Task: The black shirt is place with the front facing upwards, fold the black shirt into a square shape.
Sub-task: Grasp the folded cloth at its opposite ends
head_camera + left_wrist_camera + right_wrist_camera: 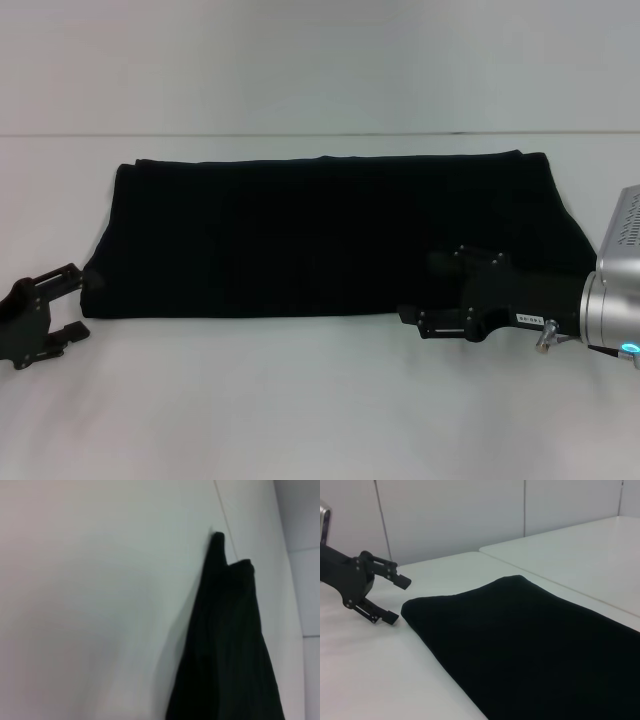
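The white worktop [320, 400] is carrying everything here, and the black shirt [330, 240] is the landmark for all the rest. The black shirt is lying flat across the middle of the worktop as a long folded band of plain black cloth, with no print or label showing. Its far edge is running close to the seam at the back of the worktop, and its near edge is running almost straight from side to side. In the right wrist view the black shirt [530, 650] is showing a rounded, doubled corner, lying smooth on the surface. In the left wrist view only a narrow end of the black shirt [230, 650] is showing.

The right tool [412, 318] is hovering over the shirt's near edge, toward its right end, with its black body overlapping the cloth; its fingers are parted.

The left tool [78, 302] is sitting just beside the shirt's near left corner, its fingers spread apart and holding nothing. The right wrist view is showing the same left tool [395, 599] gaping beside that corner.
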Robot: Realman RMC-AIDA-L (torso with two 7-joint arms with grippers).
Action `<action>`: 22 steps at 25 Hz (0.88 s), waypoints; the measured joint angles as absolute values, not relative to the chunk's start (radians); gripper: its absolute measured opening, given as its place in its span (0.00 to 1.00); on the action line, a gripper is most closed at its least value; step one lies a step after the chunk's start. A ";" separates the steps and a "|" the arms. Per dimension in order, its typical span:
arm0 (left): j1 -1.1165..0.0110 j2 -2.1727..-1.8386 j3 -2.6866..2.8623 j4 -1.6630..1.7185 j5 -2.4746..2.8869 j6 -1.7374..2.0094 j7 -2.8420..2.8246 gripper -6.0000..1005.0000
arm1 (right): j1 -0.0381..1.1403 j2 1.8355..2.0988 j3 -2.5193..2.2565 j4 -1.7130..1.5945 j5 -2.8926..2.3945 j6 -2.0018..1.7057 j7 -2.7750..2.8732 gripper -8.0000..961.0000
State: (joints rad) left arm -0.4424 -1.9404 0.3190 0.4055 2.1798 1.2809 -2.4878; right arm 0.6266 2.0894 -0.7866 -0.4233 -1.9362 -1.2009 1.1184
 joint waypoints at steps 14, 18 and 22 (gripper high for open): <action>-0.519 -1.944 0.330 0.345 2.180 1.151 -2.498 0.87 | 0.626 2.089 -0.787 -0.415 -1.933 -1.203 1.124 0.98; -0.539 -1.945 0.373 0.348 2.179 1.132 -2.498 0.87 | 0.625 2.089 -0.785 -0.413 -1.931 -1.206 1.124 0.98; -0.546 -1.941 0.408 0.355 2.180 1.122 -2.493 0.86 | 0.625 2.090 -0.780 -0.411 -1.931 -1.209 1.124 0.98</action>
